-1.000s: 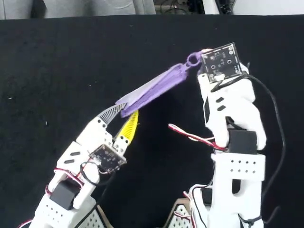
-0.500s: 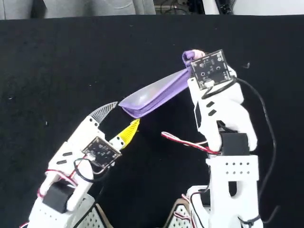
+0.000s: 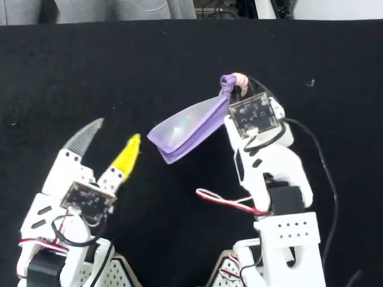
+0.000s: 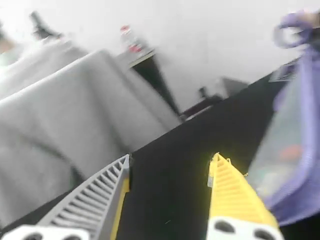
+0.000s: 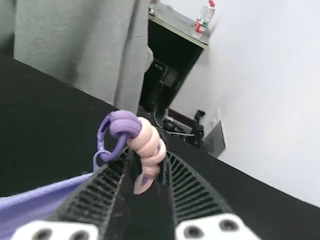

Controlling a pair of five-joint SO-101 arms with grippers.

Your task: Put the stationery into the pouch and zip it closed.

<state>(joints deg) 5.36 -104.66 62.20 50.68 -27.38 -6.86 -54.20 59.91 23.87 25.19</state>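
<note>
Left gripper [image 3: 115, 131] has pulled back off the pouch [image 3: 185, 128]; jaws wide apart, empty. Right gripper [image 3: 237, 89] clamps the pouch's pink charm [image 5: 147, 145]; pouch hangs over the table [image 3: 90, 72].

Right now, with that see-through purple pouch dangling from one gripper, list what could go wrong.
1. The right gripper pinches only the pink and purple cord pull, so the see-through purple pouch may swing or slip free.
2. The left gripper stands open, apart from the pouch; nothing grips its far end, which may twist.
3. I cannot tell whether the zip is fully shut; the stationery inside could spill.
</note>
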